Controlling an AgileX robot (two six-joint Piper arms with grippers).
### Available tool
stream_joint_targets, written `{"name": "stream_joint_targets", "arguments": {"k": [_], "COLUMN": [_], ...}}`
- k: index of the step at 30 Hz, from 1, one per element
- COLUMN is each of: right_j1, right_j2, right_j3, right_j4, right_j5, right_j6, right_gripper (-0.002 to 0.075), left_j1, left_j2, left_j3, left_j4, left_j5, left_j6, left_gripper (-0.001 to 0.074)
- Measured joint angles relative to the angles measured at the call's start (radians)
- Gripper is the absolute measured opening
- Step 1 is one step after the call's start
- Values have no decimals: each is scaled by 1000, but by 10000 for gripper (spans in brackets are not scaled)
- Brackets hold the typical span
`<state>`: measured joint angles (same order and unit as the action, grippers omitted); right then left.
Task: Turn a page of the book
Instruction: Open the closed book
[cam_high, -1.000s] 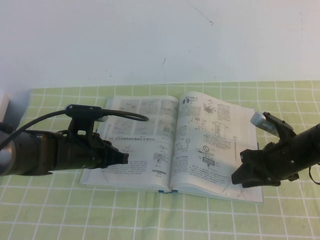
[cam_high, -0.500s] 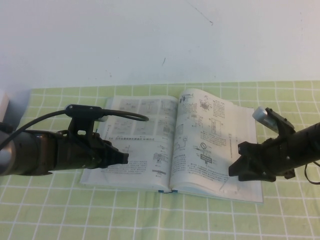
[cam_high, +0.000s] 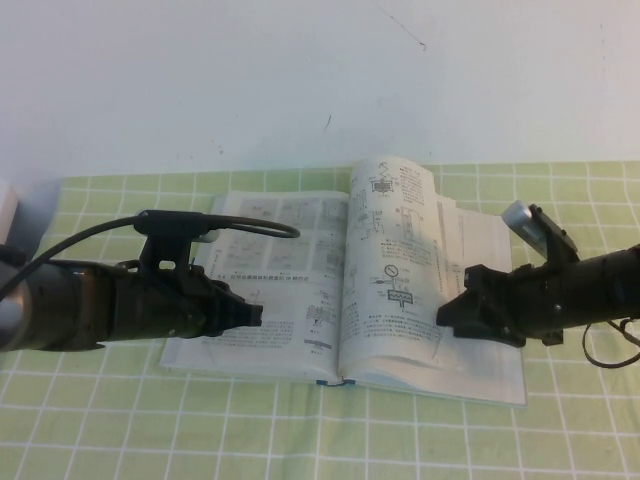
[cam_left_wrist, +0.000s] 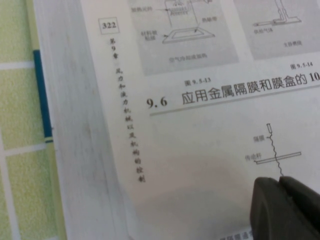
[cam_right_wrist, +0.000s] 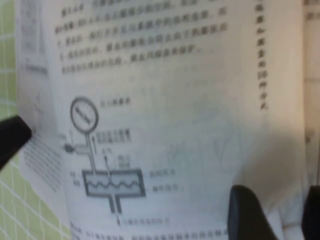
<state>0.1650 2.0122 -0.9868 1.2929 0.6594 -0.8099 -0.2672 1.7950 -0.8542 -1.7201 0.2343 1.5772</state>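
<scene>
Your book (cam_high: 300, 290) lay open on the green checked cloth (cam_high: 90, 420), and one page (cam_high: 395, 250) on its right half stood lifted and curled toward the spine. Your right gripper (cam_high: 445, 315) sat against that page's outer edge, over the right half. Your left gripper (cam_high: 255, 317) hung over the left page, tips together.

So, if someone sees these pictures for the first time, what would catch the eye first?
Probably the page, raised and curving up from the right half of the open book on the green checked cloth. The right gripper is at its outer edge, pushing it toward the spine. The left gripper hangs shut above the left-hand page.
</scene>
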Motion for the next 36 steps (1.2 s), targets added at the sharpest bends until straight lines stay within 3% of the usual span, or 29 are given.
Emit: {"name": "stream_joint_targets", "arguments": {"k": [1, 11, 12, 20, 21, 26, 27, 32, 33, 36], "right_j1": [0, 0, 0, 0, 0, 0, 0, 0, 0, 0], "right_j2": [27, 28, 28, 28, -46, -52, -163, -163, -107, -105], "right_j3": [0, 0, 0, 0, 0, 2, 13, 13, 18, 18], "right_j4": [294, 325, 411, 411, 212, 187, -156, -166, -306, -306], "right_j5": [-20, -9, 139, 141, 116, 112, 95, 95, 110, 110], "right_j6": [-242, -265, -378, -375, -290, -284, -71, -58, 16, 19], "right_gripper": [260, 260, 260, 260, 181, 169, 94, 94, 262, 262], "left_j1": [0, 0, 0, 0, 0, 0, 0, 0, 0, 0], "left_j2": [0, 0, 0, 0, 0, 0, 0, 0, 0, 0], "left_j3": [0, 0, 0, 0, 0, 0, 0, 0, 0, 0], "left_j4": [0, 0, 0, 0, 0, 0, 0, 0, 0, 0], "left_j5": [0, 1, 8, 10, 10, 21, 21, 21, 21, 23], "left_j6": [0, 0, 0, 0, 0, 0, 0, 0, 0, 0], "left_gripper": [-4, -4, -4, -4, -4, -4, -4, -4, -4, -4]}}
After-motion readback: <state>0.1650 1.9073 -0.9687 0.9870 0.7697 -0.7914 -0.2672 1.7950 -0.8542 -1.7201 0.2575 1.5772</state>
